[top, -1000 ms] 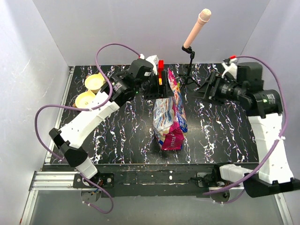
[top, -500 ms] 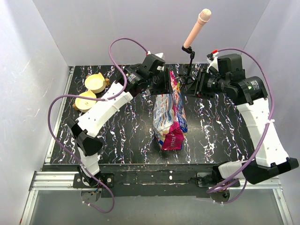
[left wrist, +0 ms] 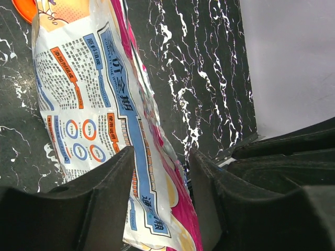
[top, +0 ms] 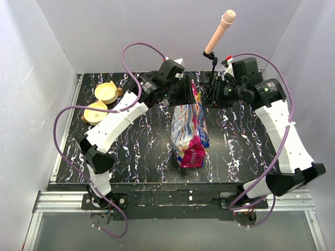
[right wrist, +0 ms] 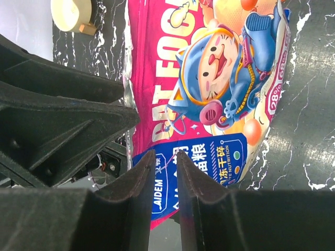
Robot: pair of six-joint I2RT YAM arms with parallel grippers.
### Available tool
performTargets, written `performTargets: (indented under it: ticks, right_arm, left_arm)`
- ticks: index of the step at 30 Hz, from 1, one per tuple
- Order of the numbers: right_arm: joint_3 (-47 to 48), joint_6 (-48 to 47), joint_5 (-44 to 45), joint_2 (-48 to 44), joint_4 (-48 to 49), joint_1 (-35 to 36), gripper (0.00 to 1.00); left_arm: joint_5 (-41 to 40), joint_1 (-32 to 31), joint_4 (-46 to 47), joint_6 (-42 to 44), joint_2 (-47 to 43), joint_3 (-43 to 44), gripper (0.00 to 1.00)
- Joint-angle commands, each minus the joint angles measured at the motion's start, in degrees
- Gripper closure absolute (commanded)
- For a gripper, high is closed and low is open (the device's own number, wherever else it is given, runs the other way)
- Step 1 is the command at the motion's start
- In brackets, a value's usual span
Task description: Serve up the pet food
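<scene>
The pet food bag [top: 189,130], glossy white, blue and magenta, stands upright mid-table, and no kibble shows. My left gripper [top: 183,94] is at the bag's top from the left. In the left wrist view its jaws [left wrist: 159,154] are closing around the top edge of the bag [left wrist: 89,94]. One finger presses the printed side; a slim gap shows by the other near the tip. My right gripper [top: 209,97] meets the top from the right. Its fingers [right wrist: 166,157] stand narrowly apart over the front of the bag [right wrist: 220,94]. Whether foil is pinched there I cannot tell.
Two tan bowls [top: 106,92] [top: 96,111] sit at the back left, and one bowl [right wrist: 73,14] shows in the right wrist view. A microphone on a stand [top: 220,31] rises behind the bag. White walls close in the black marbled table [top: 141,157].
Both arms have swung inward to the bag's top, the right one further than the left. Both pairs of jaws have narrowed. The bag has stayed in place.
</scene>
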Motion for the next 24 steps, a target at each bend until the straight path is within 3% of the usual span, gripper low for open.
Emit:
performTargets:
  ticks: [1,16,18,24]
  right_arm:
    - [3.0,-1.4,-1.1,0.5,1.5,0.9,0.71]
    - [4.1,-0.1,-1.3,2.6,2.4,3.3,0.78]
    - [3.6,0.1,-1.5,2.7,3.1,3.7,0.78]
    - [1.8,2.5,-3.0,2.8,6.0,4.1,0.76]
  left_arm:
    - [0.1,-0.2,0.8,0.0,-1.8,0.7,0.57]
    - [0.9,-0.3,-1.5,1.1,-1.3,2.0,0.77]
    - [1.0,-0.2,-0.7,1.2,-1.7,1.4,0.85]
    - [4.6,-0.2,0.2,2.0,-1.5,1.1,0.86]
